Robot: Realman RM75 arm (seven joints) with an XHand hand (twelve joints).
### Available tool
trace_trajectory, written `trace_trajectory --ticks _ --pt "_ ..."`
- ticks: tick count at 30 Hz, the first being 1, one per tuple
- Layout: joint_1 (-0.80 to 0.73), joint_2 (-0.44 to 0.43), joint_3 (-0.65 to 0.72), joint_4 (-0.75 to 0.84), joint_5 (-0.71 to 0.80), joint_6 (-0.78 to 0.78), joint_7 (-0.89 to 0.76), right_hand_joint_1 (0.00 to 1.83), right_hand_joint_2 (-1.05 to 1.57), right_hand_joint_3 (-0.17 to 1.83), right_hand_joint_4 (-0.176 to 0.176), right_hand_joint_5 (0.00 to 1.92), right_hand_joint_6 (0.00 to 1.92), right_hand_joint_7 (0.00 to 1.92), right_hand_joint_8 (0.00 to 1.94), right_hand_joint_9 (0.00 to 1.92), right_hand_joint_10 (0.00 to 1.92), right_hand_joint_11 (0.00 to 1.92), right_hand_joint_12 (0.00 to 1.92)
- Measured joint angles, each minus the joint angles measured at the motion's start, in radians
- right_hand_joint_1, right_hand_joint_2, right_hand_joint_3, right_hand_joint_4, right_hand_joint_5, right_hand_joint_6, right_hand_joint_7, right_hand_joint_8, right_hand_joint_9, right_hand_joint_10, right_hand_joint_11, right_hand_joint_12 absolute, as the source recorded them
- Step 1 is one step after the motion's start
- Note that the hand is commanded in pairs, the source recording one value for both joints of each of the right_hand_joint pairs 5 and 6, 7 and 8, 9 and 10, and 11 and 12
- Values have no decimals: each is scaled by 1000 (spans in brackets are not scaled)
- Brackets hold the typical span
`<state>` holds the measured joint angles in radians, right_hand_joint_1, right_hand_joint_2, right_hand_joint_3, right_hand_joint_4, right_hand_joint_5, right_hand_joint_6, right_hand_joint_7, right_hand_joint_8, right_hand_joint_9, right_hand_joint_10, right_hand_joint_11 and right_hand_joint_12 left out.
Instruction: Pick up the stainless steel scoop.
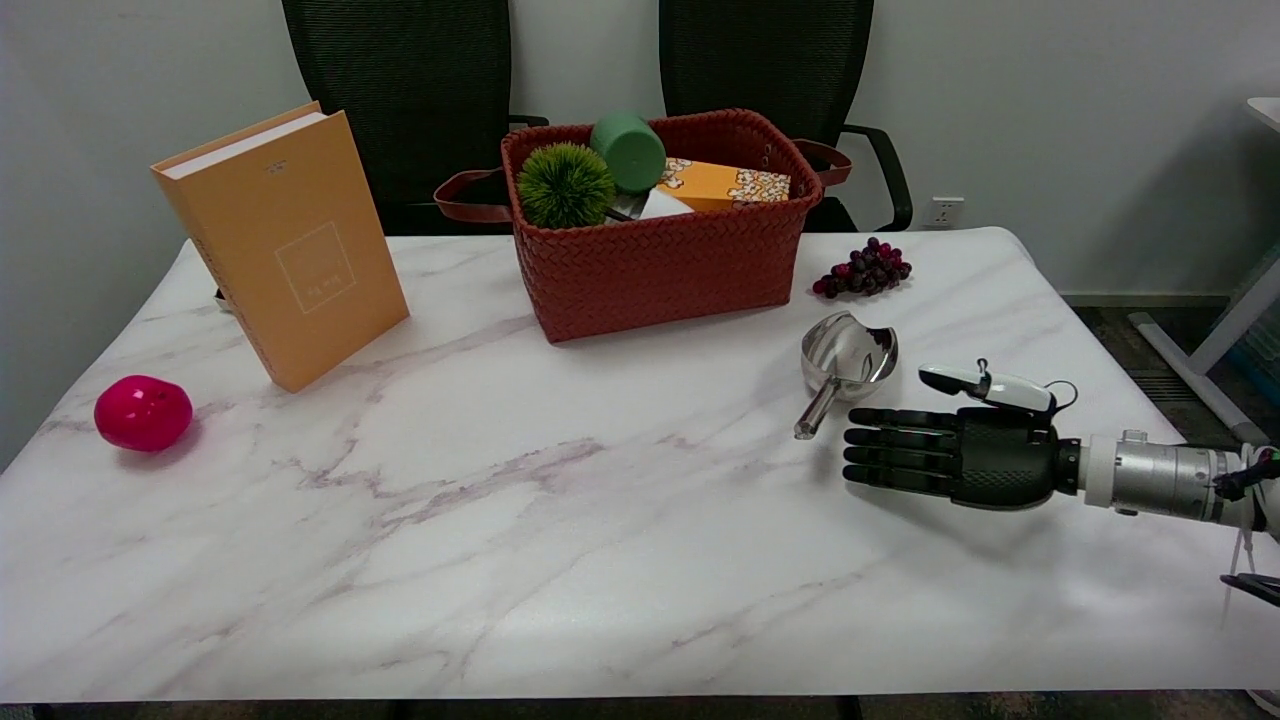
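At the far left of the marble tabletop (500, 520) lies a pink ball (143, 412), near the edge. Behind and to its right an orange book (285, 245) stands upright, leaning back a little, its cover facing the camera. Past the middle, toward the far side, sits a red woven basket (660, 265) with brown handles; inside it show a green spiky ball (565, 185), a green cup (628, 150) lying on its side, and a popcorn box (722, 186). Two black chairs (420, 90) stand behind the table.

To the right of the basket, a bunch of dark grapes (862, 270) lies near the far edge. Nearer the camera, the scoop (846, 362) rests on the tabletop, its bowl toward the grapes and its handle pointing down and left.

Just right of the handle's end is the robot hand (950, 445), reaching in from the lower right. Its fingers (890, 450) are stretched out flat and close together, pointing left, with the thumb held apart above them. It holds nothing and is not touching the scoop.
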<state>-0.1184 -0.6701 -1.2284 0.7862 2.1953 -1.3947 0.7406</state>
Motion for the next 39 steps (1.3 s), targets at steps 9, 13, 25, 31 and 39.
trace_trajectory --ticks 9,13,25,31,39 --pt "73 -18 -69 -26 1 13 10 289 1461 -175 0 0 0 0 0 0 0 0 0" --pt "124 -25 -111 -58 0 5 12 291 1456 -175 0 0 0 0 0 0 0 0 0" --pt "225 -44 -198 -125 -8 -14 12 292 1449 -175 0 0 0 0 0 0 0 0 0" --pt "250 -51 -221 -145 -10 -20 13 288 1444 -175 0 0 0 0 0 0 0 0 0" --pt "272 -57 -234 -188 -10 -24 13 263 1453 -175 0 0 0 0 0 0 0 0 0"
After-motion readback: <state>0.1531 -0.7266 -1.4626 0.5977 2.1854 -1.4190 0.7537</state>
